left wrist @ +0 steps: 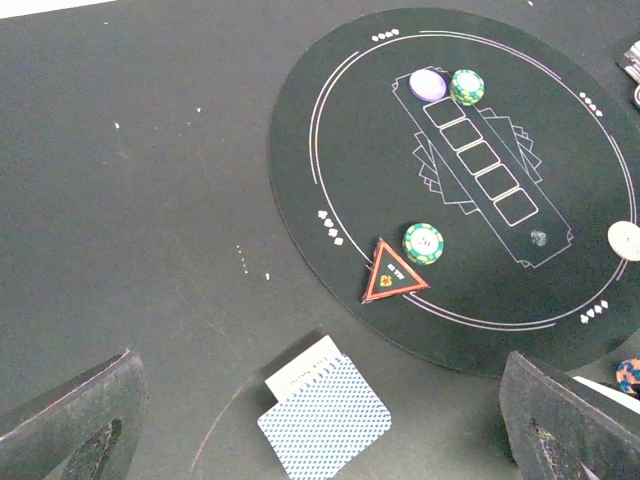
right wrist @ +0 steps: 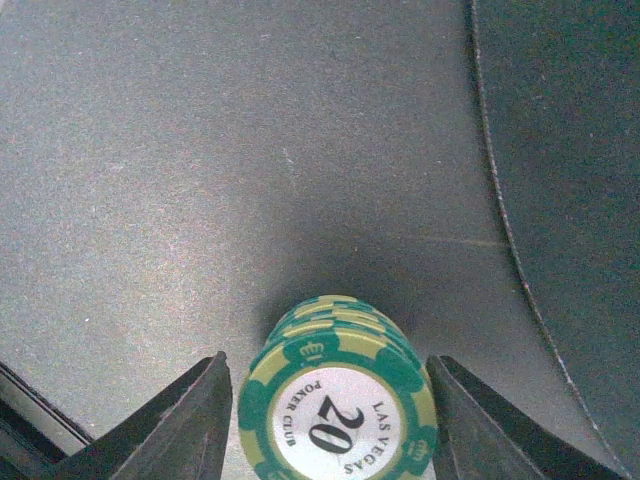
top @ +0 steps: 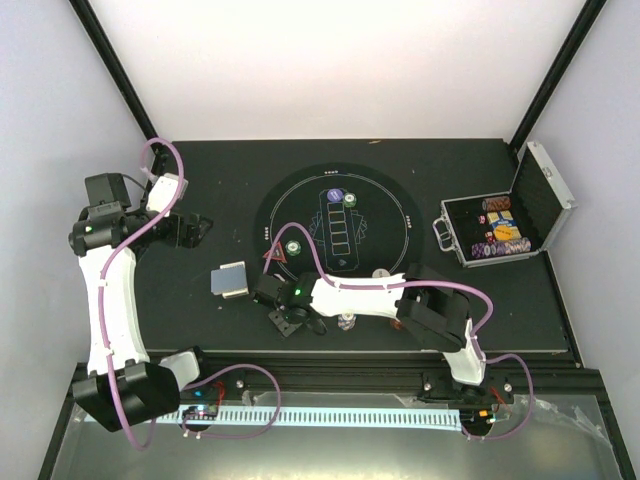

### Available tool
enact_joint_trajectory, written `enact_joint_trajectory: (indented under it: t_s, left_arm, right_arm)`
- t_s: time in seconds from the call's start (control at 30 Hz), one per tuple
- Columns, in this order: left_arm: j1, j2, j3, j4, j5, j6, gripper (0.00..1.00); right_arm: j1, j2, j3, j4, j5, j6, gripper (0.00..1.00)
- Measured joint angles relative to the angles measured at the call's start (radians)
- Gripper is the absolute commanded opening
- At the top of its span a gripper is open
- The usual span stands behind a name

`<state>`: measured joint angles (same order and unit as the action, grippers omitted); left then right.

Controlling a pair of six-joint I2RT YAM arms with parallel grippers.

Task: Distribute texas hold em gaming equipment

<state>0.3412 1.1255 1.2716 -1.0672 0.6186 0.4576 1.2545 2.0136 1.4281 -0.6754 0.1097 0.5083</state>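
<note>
Right pincer (right wrist: 328, 405) brackets the green chip stack (right wrist: 338, 415) on the desk (right wrist: 150, 150), just beside the mat (right wrist: 580, 150); I cannot tell whether it is clamped. Left pincer (left wrist: 320, 425) gapes. I judge chip placement underway; next calls for a straight lift clear.

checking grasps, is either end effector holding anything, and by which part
Left end effector is open and empty. Right end effector brackets a green chip stack at opposite rim edges. Whether it actually clamps the stack cannot be told.

Right wrist view's bottom edge cuts off the green chip stack (right wrist: 338, 400).
</note>
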Motion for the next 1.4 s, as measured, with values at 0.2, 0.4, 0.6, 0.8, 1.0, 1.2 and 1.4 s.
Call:
enact_joint_trajectory:
  t_s: [0.2, 0.4, 0.6, 0.8, 1.0, 1.2, 1.4]
  left_arm:
    - [0.000, 0.000, 0.000, 0.000, 0.014, 0.000, 0.99]
    - [0.000, 0.000, 0.000, 0.001, 0.018, 0.000, 0.99]
    - [0.000, 0.000, 0.000, 0.002, 0.019, 0.000, 0.99]
    - [0.000, 0.000, 0.000, 0.003, 0.019, 0.000, 0.99]
    - [0.000, 0.000, 0.000, 0.002, 0.020, 0.000, 0.99]
    - [0.000, 0.000, 0.000, 0.002, 0.030, -0.001, 0.99]
    - [0.000, 0.000, 0.000, 0.002, 0.034, -0.001, 0.99]
  right_arm:
    - [0.000, 0.000, 0.000, 0.001, 0.003, -0.001, 0.38]
    - [-0.001, 0.000, 0.000, 0.001, 0.011, -0.005, 0.29]
    - [-0.004, -0.005, 0.000, -0.010, 0.019, -0.005, 0.29]
    - [-0.022, -0.057, 0.000, -0.056, 0.038, -0.009, 0.29]
    - [-0.112, -0.196, -0.034, -0.067, 0.048, -0.013, 0.29]
    - [-0.338, -0.287, -0.194, -0.026, 0.065, -0.031, 0.27]
    - [-0.474, -0.262, -0.304, 0.000, 0.067, -0.051, 0.26]
